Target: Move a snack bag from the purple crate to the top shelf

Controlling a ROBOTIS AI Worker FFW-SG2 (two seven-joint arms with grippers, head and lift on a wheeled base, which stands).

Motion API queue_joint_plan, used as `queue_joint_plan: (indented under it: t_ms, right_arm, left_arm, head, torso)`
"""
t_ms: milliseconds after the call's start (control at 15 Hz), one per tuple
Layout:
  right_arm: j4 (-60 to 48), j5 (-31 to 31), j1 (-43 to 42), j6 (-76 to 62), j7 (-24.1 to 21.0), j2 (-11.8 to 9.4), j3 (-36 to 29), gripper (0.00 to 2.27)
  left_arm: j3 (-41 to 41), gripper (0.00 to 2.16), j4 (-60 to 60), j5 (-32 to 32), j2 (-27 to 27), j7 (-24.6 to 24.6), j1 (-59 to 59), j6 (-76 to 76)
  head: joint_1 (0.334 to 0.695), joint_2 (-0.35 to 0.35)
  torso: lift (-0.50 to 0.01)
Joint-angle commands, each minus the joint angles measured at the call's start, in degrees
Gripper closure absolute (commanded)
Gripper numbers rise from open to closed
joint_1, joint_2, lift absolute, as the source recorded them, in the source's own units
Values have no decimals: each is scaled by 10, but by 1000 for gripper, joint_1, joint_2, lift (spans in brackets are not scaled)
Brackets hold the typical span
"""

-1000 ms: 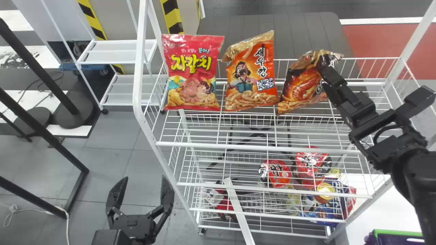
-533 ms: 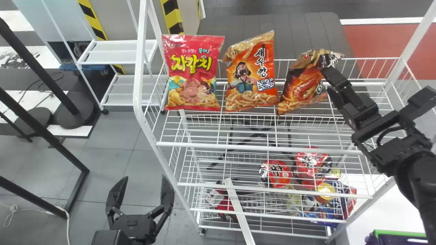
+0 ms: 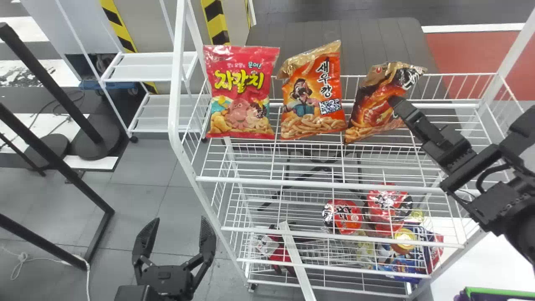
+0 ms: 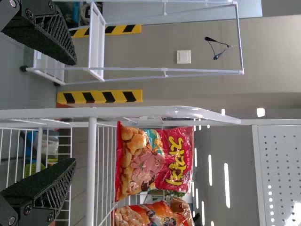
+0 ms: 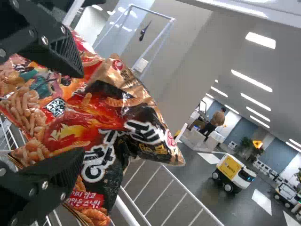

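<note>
The black-and-gold snack bag [image 3: 378,98] was glossy film, creased and puffed, its crimped top crumpled and leaning to the right. It was on the top shelf [image 3: 317,182], a tier of thin white wire, as the rightmost of three bags. The orange snack bag [image 3: 313,96] beside it had a folded-over gold corner, while the pink snack bag [image 3: 241,92] at the left stood squarer and smoother.

The right gripper [image 3: 399,106] came in from the right, one black fingertip over the bag's right part in the head view. The right wrist view showed its jaws apart, with ridged inner faces and the black-and-gold film spread between and beyond them. That view also took in a boxy yellow-and-white cart [image 5: 233,172] on the floor. The left gripper [image 3: 180,219] was parked low at the near left, outside the rack, jaws wide open; its wrist view held a perforated panel [image 4: 282,174] and a square wall plate [image 4: 184,57].

Round red-topped tubs [image 3: 342,216] sat lower in the rack, behind wire and rails. A flat white strip [image 3: 297,263] slanted across the lower tiers. The purple crate [image 3: 462,297] showed its green rim at the near right.
</note>
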Motion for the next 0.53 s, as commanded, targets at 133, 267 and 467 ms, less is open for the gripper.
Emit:
queue_joint_plan:
  t_ms: [133, 267, 467]
  right_arm:
    - [-39, 116, 10, -3, 0, -2, 31, 1973]
    - [-39, 146, 9, -31, -9, -1, 53, 2216]
    - [-39, 185, 5, -47, -13, -1, 76, 2246]
  left_arm:
    - [0, 80, 1, 0, 1, 0, 0, -1]
    - [-1, 80, 0, 0, 1, 0, 0, -1]
    - [0, 80, -1, 0, 2, 0, 2, -3]
  head:
    - [695, 167]
    - [695, 174]
    - [695, 184]
  torso:
    - [0]
    - [0]
    - [0]
